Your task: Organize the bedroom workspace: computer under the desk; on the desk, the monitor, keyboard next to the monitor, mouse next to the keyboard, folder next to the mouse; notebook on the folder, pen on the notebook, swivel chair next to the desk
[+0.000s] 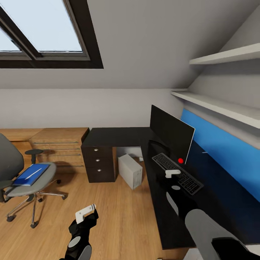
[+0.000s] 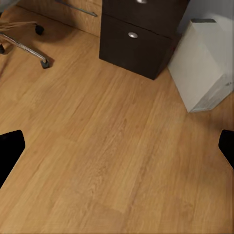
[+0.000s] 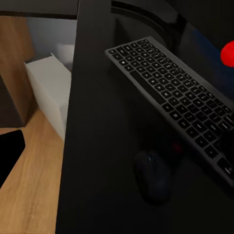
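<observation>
We judge the task partly complete. The plain light-grey tower computer (image 1: 130,170) stands on the wooden floor under the long L-shaped black desk (image 1: 119,136), just beside its drawer unit with round silver knobs (image 1: 99,163). The wide, thin black monitor (image 1: 171,133) stands on the desk, the slim keyboard with dark grey keys and a silvery rim (image 1: 177,173) lies in front of it, and the small dark rounded mouse (image 3: 153,174) lies on the desktop just beside the keyboard's long edge. Still outstanding, in our judgement: the flat bright-blue folder (image 1: 30,174) lies on the seat of the grey upholstered swivel chair with a chrome base (image 1: 25,180), well apart from the desk, with a thin white stick, probably the pen (image 1: 33,173), resting on it; the notebook cannot be made out. The right gripper (image 1: 172,173) hovers over the desk above the keyboard and mouse; in the right wrist view the mouse lies between the two dark finger edges, apart from them, so we read this gripper as spread and empty. The left gripper (image 1: 86,212) hangs over bare floor, well apart from chair and folder; its dark fingertips (image 2: 9,151) sit at opposite edges of the left wrist view, released, with nothing between them.
</observation>
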You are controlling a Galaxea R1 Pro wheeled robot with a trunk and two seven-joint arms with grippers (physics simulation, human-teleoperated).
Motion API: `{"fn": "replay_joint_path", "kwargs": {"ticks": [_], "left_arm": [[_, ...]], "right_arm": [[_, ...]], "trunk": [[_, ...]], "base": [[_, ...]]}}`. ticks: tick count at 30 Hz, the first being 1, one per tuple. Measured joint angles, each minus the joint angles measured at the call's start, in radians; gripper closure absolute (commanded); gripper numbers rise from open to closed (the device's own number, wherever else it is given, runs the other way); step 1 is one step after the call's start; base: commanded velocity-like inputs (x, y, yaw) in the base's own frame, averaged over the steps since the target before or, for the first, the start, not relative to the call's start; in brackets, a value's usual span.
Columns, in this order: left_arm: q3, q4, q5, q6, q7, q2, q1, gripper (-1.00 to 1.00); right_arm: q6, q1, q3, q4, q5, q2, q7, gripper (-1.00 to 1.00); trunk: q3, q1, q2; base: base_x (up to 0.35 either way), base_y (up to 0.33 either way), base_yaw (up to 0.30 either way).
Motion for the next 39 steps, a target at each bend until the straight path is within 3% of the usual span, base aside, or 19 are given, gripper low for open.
{"fn": "replay_joint_path", "kwargs": {"ticks": [2, 7, 14, 21, 25, 39], "left_arm": [[-0.015, 0.006, 0.000, -0.029, 0.000, 0.000, 0.000, -1.00], [-0.035, 0.009, 0.000, -0.042, 0.003, 0.000, 0.000, -1.00], [-0.043, 0.009, -0.001, -0.047, 0.004, 0.000, 0.000, -1.00], [-0.046, -0.005, -0.001, -0.048, 0.003, 0.000, -0.001, -1.00], [-0.052, -0.012, -0.001, -0.043, 0.003, 0.000, -0.001, -1.00], [-0.059, 0.003, 0.000, -0.041, 0.006, 0.003, -0.001, -1.00]], "right_arm": [[-0.093, -0.078, -0.002, 0.166, 0.004, -0.003, 0.003, -1.00], [-0.141, -0.109, -0.009, 0.241, 0.005, -0.002, 0.001, -1.00], [-0.150, -0.118, -0.022, 0.264, -0.012, 0.000, -0.004, -1.00], [-0.151, -0.120, -0.047, 0.268, -0.105, 0.002, -0.009, -1.00], [-0.152, -0.120, -0.049, 0.269, -0.137, 0.002, -0.009, -1.00], [-0.157, -0.119, -0.047, 0.267, -0.150, -0.004, -0.003, -1.00]], "trunk": [[0.000, 0.000, 0.000], [0.000, 0.000, 0.000], [0.000, 0.000, 0.000], [0.000, 0.000, 0.000], [0.000, 0.000, 0.000], [0.000, 0.000, 0.000]], "base": [[0.000, 0.000, 0.000], [0.000, 0.000, 0.000], [0.000, 0.000, 0.000], [0.000, 0.000, 0.000], [0.000, 0.000, 0.000], [0.000, 0.000, 0.000]]}}
